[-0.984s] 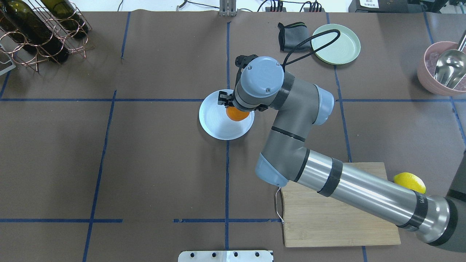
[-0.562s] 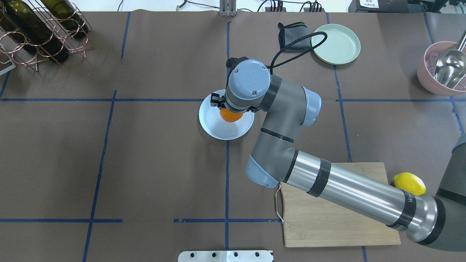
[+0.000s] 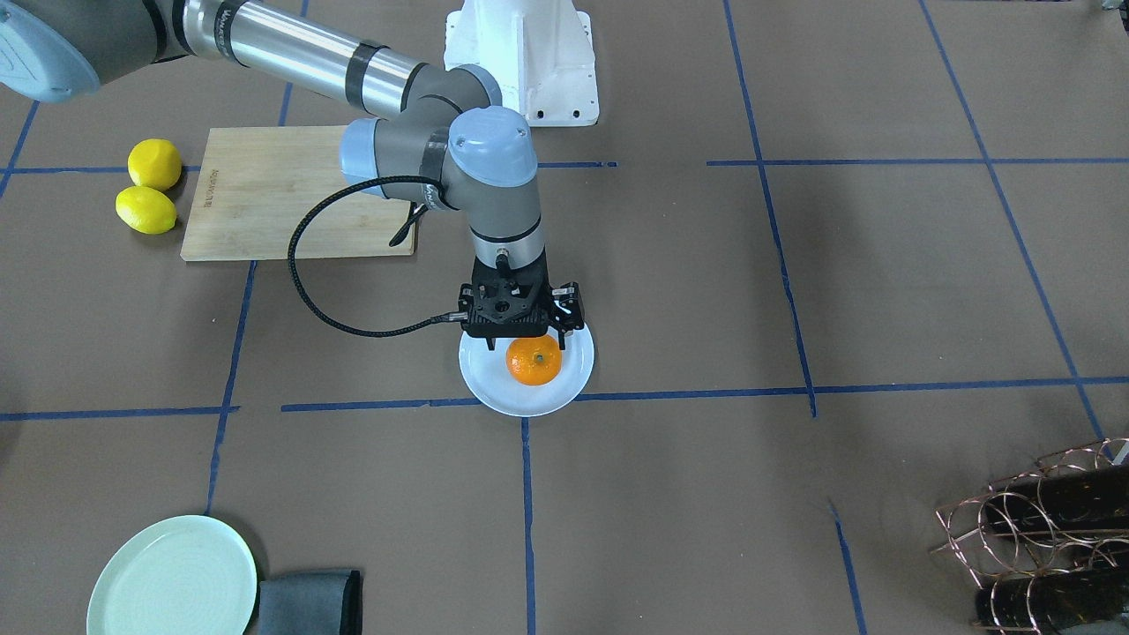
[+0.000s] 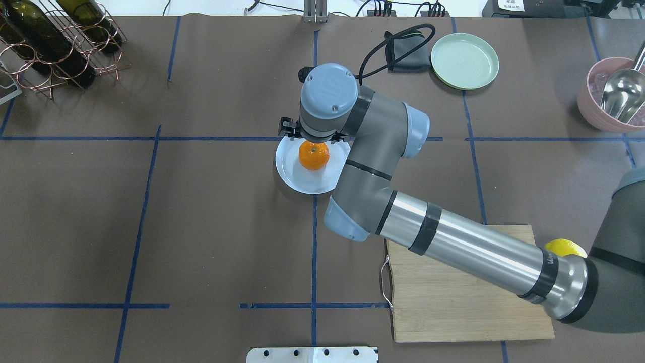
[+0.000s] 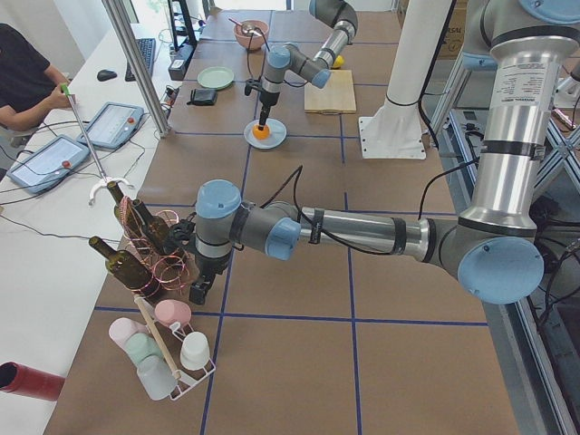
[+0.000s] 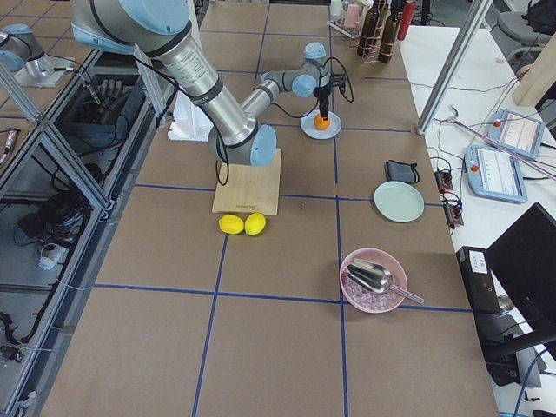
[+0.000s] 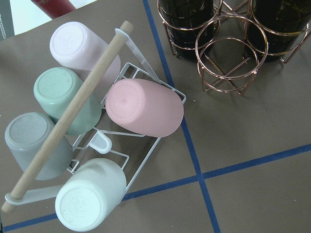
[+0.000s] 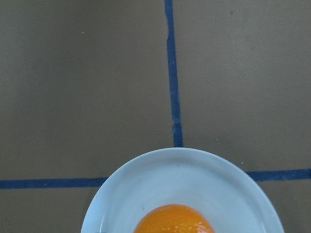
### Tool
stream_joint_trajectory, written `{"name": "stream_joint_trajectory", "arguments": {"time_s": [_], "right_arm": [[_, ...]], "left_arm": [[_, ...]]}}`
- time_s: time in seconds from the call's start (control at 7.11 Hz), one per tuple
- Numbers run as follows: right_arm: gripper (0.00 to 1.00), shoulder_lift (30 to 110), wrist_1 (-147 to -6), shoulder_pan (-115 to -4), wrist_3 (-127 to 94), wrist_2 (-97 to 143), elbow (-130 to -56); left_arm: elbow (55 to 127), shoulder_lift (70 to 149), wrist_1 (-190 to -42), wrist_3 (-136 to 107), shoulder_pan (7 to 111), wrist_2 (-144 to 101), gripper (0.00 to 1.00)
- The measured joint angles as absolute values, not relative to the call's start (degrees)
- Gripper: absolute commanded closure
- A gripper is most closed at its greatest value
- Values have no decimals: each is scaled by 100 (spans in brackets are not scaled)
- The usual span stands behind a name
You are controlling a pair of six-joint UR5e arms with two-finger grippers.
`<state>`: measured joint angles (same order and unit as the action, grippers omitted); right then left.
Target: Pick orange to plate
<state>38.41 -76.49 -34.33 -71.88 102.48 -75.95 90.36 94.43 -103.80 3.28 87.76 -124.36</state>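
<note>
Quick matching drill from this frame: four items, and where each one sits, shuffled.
Items
1. orange
2. metal scoop
3. two lemons
4. dark cloth

Places
a. in the pink bowl
b. on the pale bluish-white plate
c. right beside the mint-green plate
d. on the table next to the wooden cutting board

Pairs: 1-b, 2-a, 3-d, 4-c
</note>
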Motion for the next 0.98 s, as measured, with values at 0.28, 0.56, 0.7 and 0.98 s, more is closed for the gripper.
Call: {"name": "stream_joint_trajectory", "arguments": {"time_s": [0.28,0.56,0.7,0.98], "right_arm": [[0,4392,-8307,-4071,-6571,11011,-8523],[0,5320,-9082,-4684,-5422,11369,-9719],[0,5737,-9217,-5089,-4859,11703,-10007],[0,6466,-9258,-5968,-3663,12421,-10159]], "left_arm": [[9035,9418,-10301,474,8860,-12431,0],[9043,9332,-9966,736,8971,-12529,0],[9057,9301,-9593,905,9064,-12789,0],[9151,9118,-9033,1019,9167,-13460,0]]}}
